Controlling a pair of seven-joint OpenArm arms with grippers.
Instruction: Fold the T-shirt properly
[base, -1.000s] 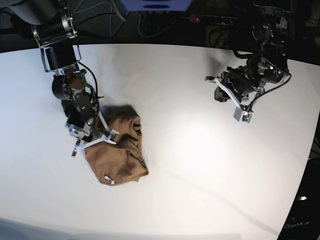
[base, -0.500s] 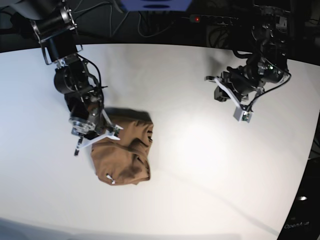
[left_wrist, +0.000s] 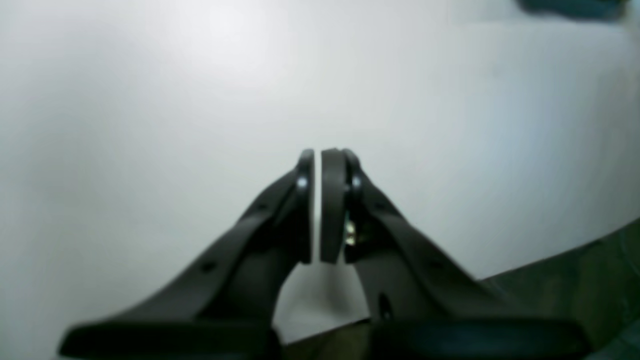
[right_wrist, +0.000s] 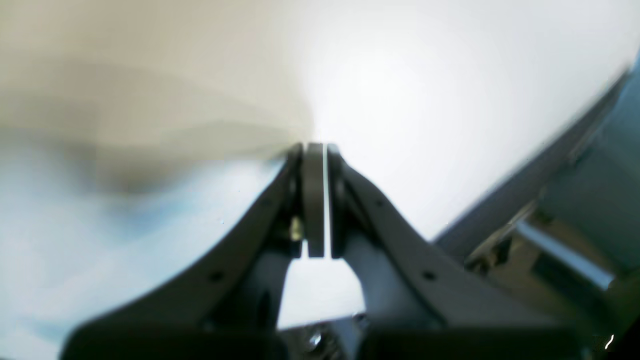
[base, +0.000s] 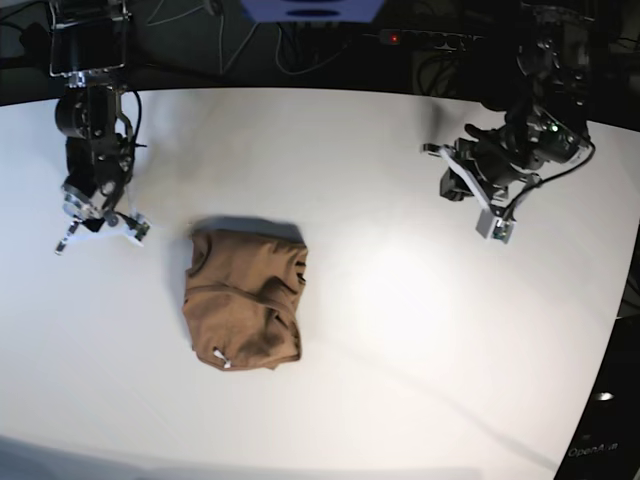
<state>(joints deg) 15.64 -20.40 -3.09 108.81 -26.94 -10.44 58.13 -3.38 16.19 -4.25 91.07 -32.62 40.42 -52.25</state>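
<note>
Tan-brown soft-fabric T-shirt (base: 243, 298) lies bundled in a rumpled, roughly folded packet left of centre on the white table (base: 400, 320), small white tag (base: 222, 360) at its near edge. Left gripper (left_wrist: 317, 152) and right gripper (right_wrist: 315, 146) both closed, empty, well apart from it.

Plain tan-brown T-shirt (base: 243, 300), small white tag (base: 223, 362), white table (base: 400, 330)

Count: one T-shirt (base: 243, 297), bearing one small white tag (base: 223, 361); one white table (base: 400, 330); two grippers, left gripper (base: 486, 190) and right gripper (base: 100, 228).
</note>
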